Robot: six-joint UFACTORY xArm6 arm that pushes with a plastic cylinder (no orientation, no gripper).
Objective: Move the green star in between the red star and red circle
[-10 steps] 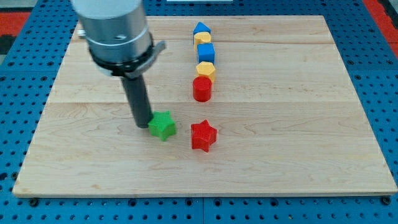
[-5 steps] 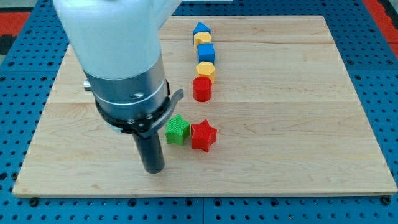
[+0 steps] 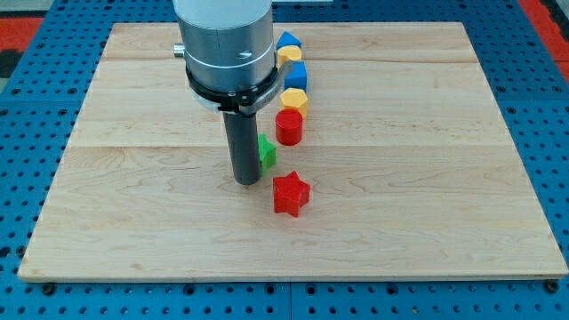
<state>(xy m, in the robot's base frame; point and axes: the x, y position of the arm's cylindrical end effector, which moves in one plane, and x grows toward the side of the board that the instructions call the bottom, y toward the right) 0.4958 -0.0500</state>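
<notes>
The green star [image 3: 267, 152] lies on the wooden board [image 3: 427, 178], mostly hidden behind my rod. My tip [image 3: 246, 180] rests on the board just left of and below the green star, touching or nearly touching it. The red circle [image 3: 288, 127], a short cylinder, stands up and to the right of the green star. The red star [image 3: 291, 194] lies below and to the right of it. The green star sits left of the gap between the two red blocks.
Above the red circle a column of blocks runs toward the view's top: a yellow hexagon [image 3: 294, 100], a blue cube [image 3: 295, 76], a yellow block [image 3: 290, 56], and a blue block [image 3: 286, 40]. The arm's grey body [image 3: 227, 44] covers the board's upper middle.
The green star has moved up and slightly right, away from the red star's left side. My tip went from the view's lower left up to beside the green star.
</notes>
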